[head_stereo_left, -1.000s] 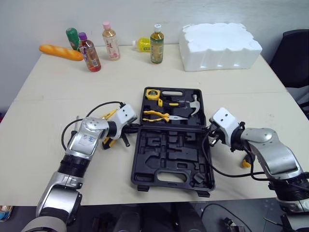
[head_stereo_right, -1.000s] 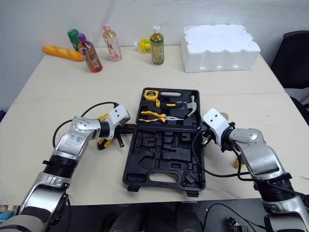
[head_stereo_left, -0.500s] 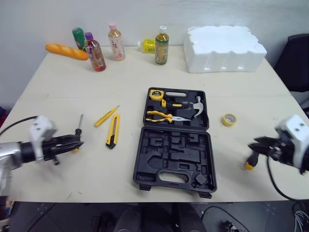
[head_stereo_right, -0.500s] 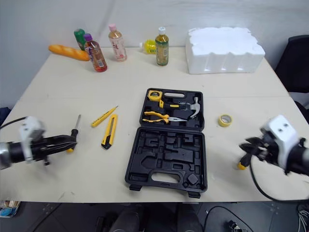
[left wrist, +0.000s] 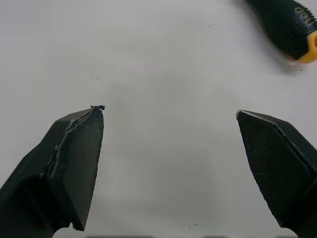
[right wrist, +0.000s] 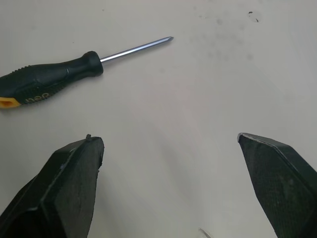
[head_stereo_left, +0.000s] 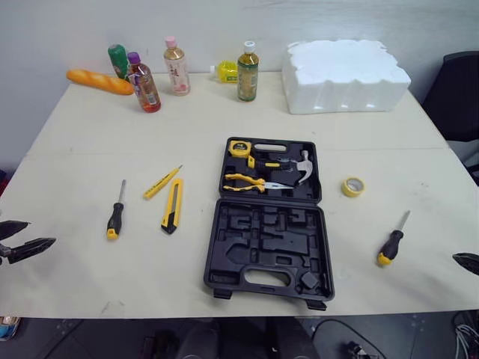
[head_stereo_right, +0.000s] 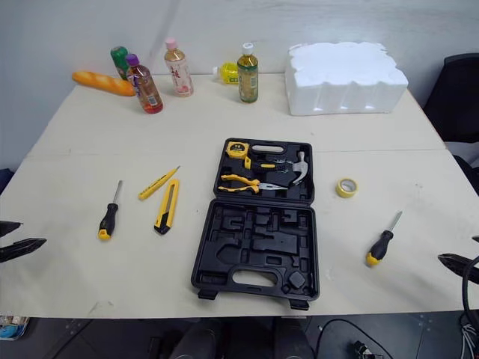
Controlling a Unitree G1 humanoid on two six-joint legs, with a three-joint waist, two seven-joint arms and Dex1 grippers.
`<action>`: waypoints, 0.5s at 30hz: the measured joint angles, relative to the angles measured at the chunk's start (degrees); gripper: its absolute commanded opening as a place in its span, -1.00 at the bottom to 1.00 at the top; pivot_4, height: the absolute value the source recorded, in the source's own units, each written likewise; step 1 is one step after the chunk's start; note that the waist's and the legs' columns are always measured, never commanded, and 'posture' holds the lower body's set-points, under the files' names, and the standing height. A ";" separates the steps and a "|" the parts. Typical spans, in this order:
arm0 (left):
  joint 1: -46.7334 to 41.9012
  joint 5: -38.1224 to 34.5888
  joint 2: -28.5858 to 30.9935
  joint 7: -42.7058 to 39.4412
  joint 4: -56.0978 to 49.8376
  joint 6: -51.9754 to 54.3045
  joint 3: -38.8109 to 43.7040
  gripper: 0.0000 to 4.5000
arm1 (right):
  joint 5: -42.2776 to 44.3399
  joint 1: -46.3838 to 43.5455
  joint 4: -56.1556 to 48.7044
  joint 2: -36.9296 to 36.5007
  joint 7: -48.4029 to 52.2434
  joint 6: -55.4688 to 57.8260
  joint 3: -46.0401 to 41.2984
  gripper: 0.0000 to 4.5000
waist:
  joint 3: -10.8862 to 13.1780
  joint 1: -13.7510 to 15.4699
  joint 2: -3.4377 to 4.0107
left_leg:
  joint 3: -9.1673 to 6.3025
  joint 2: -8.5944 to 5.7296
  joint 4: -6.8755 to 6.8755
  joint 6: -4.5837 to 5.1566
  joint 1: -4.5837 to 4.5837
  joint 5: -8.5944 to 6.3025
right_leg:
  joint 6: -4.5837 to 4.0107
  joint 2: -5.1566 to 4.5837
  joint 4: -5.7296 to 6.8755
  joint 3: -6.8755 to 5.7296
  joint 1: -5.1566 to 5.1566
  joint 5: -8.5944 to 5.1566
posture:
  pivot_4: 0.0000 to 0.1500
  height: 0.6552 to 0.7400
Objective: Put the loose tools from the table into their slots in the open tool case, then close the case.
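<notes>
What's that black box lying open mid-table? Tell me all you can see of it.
It is a black tool case, plastic by its look, lying opened flat on the pale table. Its far half holds a yellow tape measure, yellow-handled pliers and a hammer. Its near half shows empty moulded slots, a handle cut-out and latches at its near edge.

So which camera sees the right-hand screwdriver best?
The right wrist view: the screwdriver shows up close, with tip, shaft and black handle. Both eye views show it whole but small, right of the tool case.
</notes>
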 measured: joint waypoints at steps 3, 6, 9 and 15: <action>-2.23 -0.01 0.00 0.54 0.91 -0.01 -1.69 1.00 | -0.01 -0.17 0.68 0.00 -0.04 -1.67 0.10 1.00 | 0.00 -0.16 0.00 | 0.01 -0.01 0.07 0.00 0.02 0.01 | 0.02 0.00 0.03 -0.01 0.04 0.01 | 1.00 0.96; -4.07 0.05 -0.48 1.79 0.96 0.17 -3.50 1.00 | -0.13 -0.16 1.85 0.01 -0.32 -2.89 0.42 1.00 | 0.00 -0.35 0.00 | 0.11 -0.01 0.06 0.01 0.09 0.01 | 0.03 0.01 0.09 0.00 0.04 0.02 | 1.00 0.96; -5.10 0.12 -2.53 3.31 0.64 0.08 -5.28 1.00 | -0.19 -0.30 2.21 0.01 -0.66 -4.07 1.05 1.00 | -0.02 -0.37 0.05 | 0.17 0.00 0.04 0.01 0.10 0.01 | 0.03 0.03 0.16 0.03 -0.02 0.02 | 1.00 0.96; -7.24 -3.29 -7.09 7.33 -5.05 7.87 -5.13 1.00 | 2.91 -3.98 -0.92 0.43 -1.70 -1.61 1.68 1.00 | -0.01 -0.21 0.02 | 0.16 0.03 0.17 0.00 0.07 0.01 | 0.04 0.05 0.27 0.02 -0.01 0.02 | 1.00 0.96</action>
